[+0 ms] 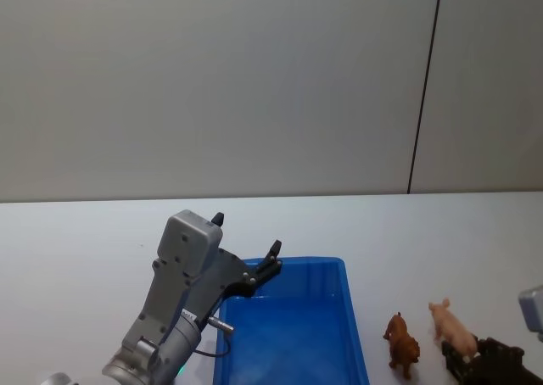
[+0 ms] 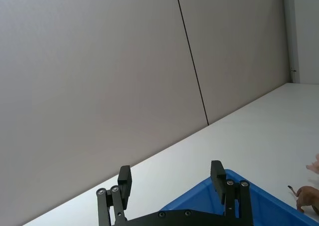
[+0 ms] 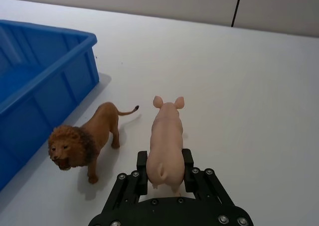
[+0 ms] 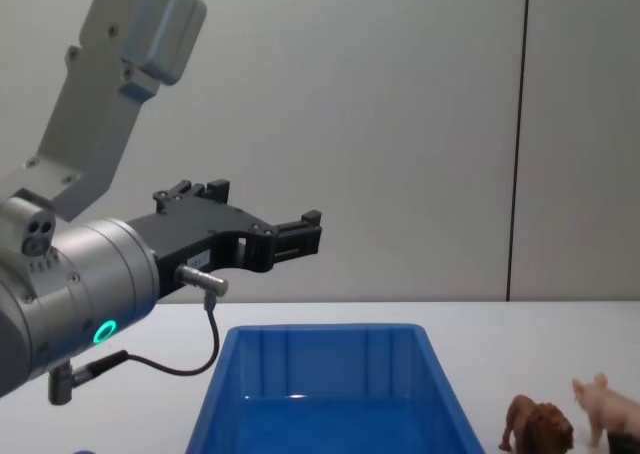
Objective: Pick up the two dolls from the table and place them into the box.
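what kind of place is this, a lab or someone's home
Probably a robot lab or test bench: a bare white table against a plain grey wall, holding a blue box and toy lion and pig. The right gripper grips the pig; the left gripper hangs open above the box.

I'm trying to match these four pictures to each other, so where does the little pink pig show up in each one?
Head view: pig at lower right, just right of the lion.
Left wrist view: a pink sliver at the picture's edge, by the lion.
Right wrist view: mid-picture, rump inside the right claw.
Chest view: bottom right corner.
Shared landmark: the blue box, seen in all four.
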